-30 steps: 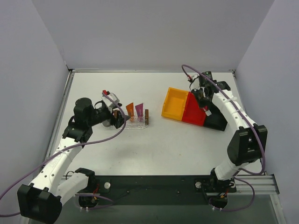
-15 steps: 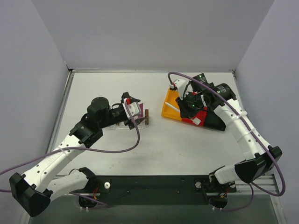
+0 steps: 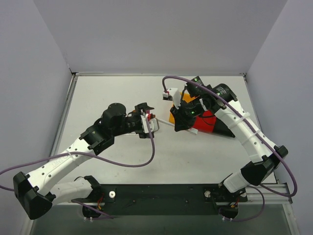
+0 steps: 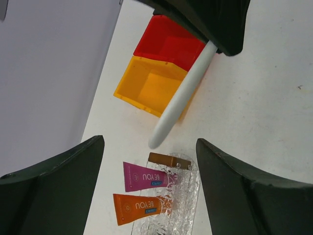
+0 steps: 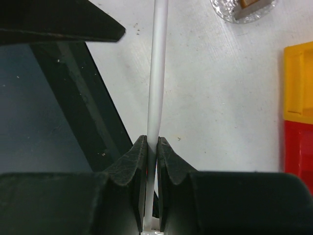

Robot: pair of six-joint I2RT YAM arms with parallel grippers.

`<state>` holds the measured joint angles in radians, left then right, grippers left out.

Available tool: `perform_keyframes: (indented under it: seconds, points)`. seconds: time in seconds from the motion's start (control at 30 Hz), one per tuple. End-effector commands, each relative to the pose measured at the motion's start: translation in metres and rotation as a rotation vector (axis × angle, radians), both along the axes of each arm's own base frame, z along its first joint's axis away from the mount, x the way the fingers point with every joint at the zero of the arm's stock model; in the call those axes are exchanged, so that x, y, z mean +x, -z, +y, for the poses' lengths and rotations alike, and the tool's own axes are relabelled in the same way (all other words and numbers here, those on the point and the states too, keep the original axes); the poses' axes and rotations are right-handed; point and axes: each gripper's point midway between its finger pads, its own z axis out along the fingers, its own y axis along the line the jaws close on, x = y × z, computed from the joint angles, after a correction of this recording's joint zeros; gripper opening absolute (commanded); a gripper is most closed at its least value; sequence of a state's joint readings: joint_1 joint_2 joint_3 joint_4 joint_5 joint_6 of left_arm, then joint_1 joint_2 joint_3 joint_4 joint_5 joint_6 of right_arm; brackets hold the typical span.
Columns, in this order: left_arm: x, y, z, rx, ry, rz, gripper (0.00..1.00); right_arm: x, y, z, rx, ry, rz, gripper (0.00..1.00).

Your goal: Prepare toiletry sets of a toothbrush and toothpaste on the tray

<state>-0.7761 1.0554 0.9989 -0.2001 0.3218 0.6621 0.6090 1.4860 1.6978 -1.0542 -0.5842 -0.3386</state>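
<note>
**Toothbrush handover likely pending**

Toothbrush (image 4: 183, 95) is held aloft over mid-table, pinched near its middle by R gripper (image 5: 151, 144), jaws clamped on it. L gripper (image 4: 149, 142) is spread wide, nothing held, above tray (image 4: 185, 196). Judged light, stiff, slick; best taken mid-handle.

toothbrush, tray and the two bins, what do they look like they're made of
The toothbrush looks like smooth matte white plastic, evenly coloured. The tray seems clear plastic, ripply and glinting; its end block looks like brown wood, though the grain is unclear. The orange bin and red bin look like moulded plastic, with uniform colour and thin walls.
</note>
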Motion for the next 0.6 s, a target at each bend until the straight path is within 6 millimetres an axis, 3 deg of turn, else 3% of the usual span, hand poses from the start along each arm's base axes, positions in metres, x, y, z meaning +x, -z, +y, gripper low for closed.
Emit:
perform_keyframes:
  seconds: [0.0, 0.37, 0.57]
  points:
    - [0.006, -0.025, -0.011, 0.017, 0.009, -0.083, 0.86, -0.014, -0.003, 0.016, 0.018, -0.071, 0.059, 0.00]
    - [0.003, 0.013, -0.025, 0.164, 0.057, -0.124, 0.81, -0.016, -0.007, 0.030, 0.054, -0.114, 0.078, 0.00]
    - [0.006, 0.017, -0.027, 0.188, 0.049, -0.146, 0.66, -0.018, -0.009, 0.033, 0.068, -0.118, 0.088, 0.00]
